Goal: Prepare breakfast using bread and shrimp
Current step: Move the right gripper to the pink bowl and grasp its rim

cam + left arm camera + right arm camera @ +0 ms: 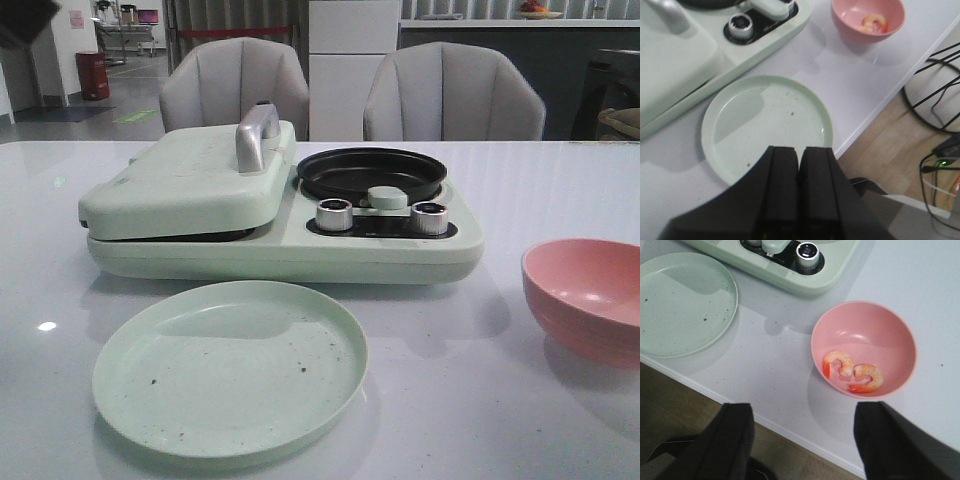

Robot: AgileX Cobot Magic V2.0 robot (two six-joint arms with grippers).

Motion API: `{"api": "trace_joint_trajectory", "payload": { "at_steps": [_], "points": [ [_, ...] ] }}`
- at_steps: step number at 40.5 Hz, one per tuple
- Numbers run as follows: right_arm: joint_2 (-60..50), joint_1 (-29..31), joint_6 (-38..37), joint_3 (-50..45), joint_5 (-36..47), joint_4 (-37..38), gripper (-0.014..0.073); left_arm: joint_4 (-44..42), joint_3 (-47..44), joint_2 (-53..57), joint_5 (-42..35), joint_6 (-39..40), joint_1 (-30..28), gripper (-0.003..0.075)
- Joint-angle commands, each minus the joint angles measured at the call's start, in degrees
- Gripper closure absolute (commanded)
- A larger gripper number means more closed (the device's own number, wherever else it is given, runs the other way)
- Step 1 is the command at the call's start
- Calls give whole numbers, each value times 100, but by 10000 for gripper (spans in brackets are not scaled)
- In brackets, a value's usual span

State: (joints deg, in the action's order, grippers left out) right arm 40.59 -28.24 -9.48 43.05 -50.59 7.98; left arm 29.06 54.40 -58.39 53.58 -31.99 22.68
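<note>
Two curled orange-pink shrimp (852,371) lie in the pink bowl (865,322), which stands at the right of the table (590,285); the shrimp (875,22) also show in the left wrist view. No bread is in view. My right gripper (802,412) is open and empty, hanging above the table's near edge just short of the bowl. Over the near rim of the pale green plate (767,127) my left gripper (800,150) is shut with nothing in it. Only part of the left gripper appears in the front view.
A mint green breakfast maker (280,215) stands mid-table with its left lid and silver handle (255,135) down, a black round pan (372,172) and two silver knobs (335,213) on its right. The green plate (230,365) lies before it. Two grey chairs (452,92) stand behind.
</note>
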Motion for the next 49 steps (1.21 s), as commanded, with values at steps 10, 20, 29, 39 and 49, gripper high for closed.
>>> {"api": "trace_joint_trajectory", "payload": {
  "at_steps": [10,20,29,39,49],
  "points": [
    [-7,-10,1,144,524,122,57,-2364,-319,1402,-483,2272,172,622],
    [357,31,-4,144,514,205,57,-2361,-534,1894,-597,2272,172,622],
    [1152,1031,-4,439,333,195,57,-2361,-534,1894,-606,2272,172,622],
    [2180,2448,138,924,38,-46,57,-2361,-534,1894,-606,2272,172,622],
    [3348,2889,208,1169,194,-51,57,-2361,-534,1894,-606,2272,172,622]
  ]
}}
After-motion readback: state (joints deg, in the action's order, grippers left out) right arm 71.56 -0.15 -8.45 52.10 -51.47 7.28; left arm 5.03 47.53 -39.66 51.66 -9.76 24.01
